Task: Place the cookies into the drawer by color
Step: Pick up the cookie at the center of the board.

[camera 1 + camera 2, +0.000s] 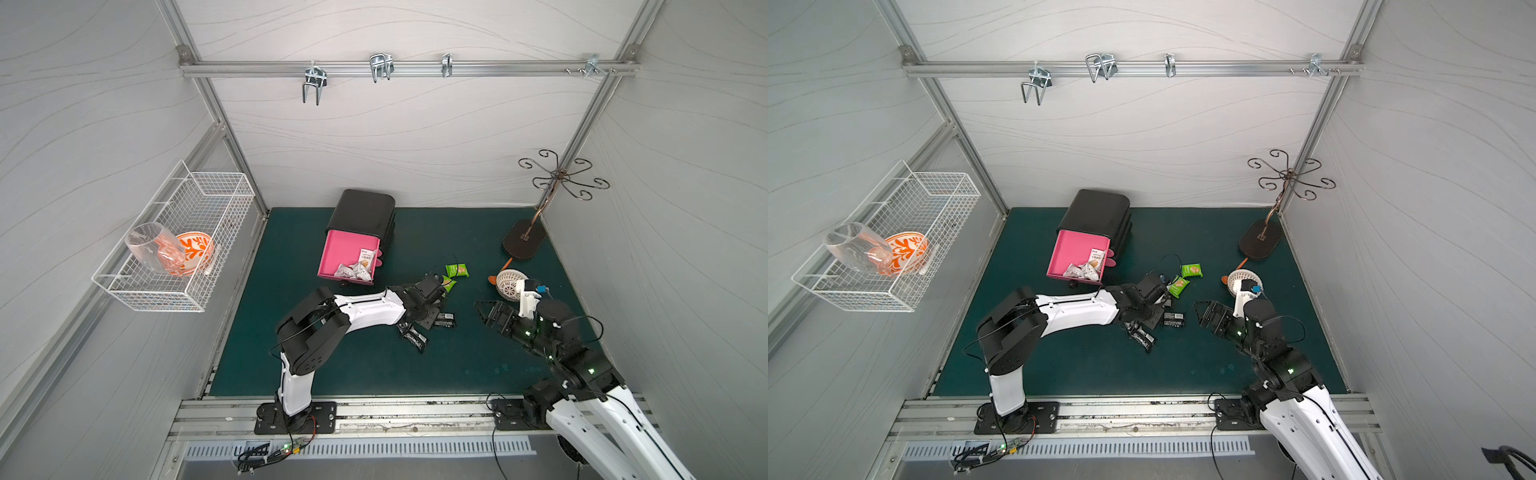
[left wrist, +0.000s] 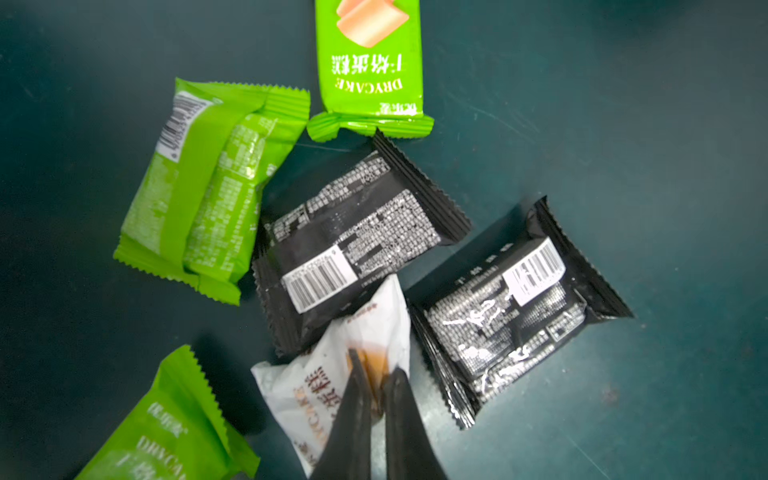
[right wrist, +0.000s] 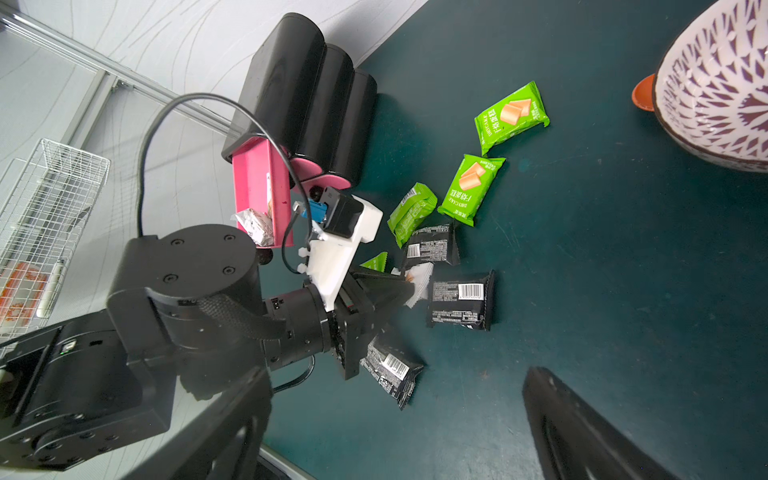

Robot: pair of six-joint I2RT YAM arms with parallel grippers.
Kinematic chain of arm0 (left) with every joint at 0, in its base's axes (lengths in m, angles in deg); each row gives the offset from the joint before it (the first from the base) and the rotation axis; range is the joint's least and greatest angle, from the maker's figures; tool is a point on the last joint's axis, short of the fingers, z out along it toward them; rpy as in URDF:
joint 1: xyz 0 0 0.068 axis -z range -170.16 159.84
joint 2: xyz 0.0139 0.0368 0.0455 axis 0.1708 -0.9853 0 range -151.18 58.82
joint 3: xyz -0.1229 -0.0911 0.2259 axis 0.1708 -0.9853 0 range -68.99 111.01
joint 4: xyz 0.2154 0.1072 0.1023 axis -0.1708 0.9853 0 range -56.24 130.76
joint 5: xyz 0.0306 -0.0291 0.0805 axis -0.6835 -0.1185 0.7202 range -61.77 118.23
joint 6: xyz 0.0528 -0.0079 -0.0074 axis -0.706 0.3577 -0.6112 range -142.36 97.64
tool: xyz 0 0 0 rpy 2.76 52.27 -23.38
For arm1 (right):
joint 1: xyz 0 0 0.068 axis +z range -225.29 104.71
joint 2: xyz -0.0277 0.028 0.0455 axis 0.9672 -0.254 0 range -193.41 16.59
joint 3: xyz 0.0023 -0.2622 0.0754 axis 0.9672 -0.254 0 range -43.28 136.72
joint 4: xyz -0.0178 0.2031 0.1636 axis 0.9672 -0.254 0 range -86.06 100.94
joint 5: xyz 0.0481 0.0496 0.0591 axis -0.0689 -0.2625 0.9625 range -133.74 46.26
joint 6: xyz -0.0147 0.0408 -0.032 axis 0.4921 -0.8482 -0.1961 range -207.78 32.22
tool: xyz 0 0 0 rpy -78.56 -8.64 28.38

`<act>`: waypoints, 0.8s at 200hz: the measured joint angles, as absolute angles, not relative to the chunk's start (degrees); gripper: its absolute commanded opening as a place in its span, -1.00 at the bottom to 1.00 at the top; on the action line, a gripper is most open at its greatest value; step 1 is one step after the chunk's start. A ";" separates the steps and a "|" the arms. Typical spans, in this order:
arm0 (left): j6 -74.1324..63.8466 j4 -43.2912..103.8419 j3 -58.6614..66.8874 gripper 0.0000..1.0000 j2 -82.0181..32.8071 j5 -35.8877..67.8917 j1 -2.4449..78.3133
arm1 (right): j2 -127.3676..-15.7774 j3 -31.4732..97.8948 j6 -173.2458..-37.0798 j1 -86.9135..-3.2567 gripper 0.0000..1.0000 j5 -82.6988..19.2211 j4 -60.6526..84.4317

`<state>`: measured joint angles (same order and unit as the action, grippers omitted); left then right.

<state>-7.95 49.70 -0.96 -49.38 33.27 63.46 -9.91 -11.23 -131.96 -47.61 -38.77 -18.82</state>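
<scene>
One white packet [image 2: 328, 386] is pinched in your left fingers [image 2: 399, 415], which are clamped together on its middle. It sits low over the bench [image 2: 623, 124], touching two black packets [image 2: 357, 232].

Expect it to be light, with thin slick crinkly film and probably a brittle biscuit inside, so go easy on the squeeze. The crimped end seal is the safer hold, since a mid-body pinch may slip or crush. Lift straight up or the black packets will likely drag along.

The green packets [image 2: 208, 191] lie just beside the black ones, some of them on the drawer side.

The top drawer [image 1: 340, 249] is pulled out, with several white packets [image 1: 357, 270] already inside. In both top views the bench between the pile and the drawer looks open. Clear the drawer's pink rim before you release.

Your right fingers [image 3: 582, 432] are spread wide and empty, near the pile on the far side. Keep them out of the swing.
</scene>
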 measured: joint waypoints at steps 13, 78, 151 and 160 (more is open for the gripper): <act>-7.49 49.02 -1.68 -1.00 -48.83 32.92 63.42 | -9.91 -11.25 -131.96 -47.61 0.97 -38.77 -18.82; -6.90 51.80 -3.65 -1.00 -38.78 29.66 63.42 | -9.80 -11.27 -131.96 -47.61 0.97 -38.79 -18.91; -7.12 51.76 -3.08 -1.00 -25.14 33.77 56.36 | -9.76 -11.40 -132.40 -47.61 0.98 -38.72 -18.99; -7.07 51.76 -3.10 -1.00 -24.48 34.69 54.11 | -9.60 -11.40 -132.38 -47.61 0.97 -38.74 -19.15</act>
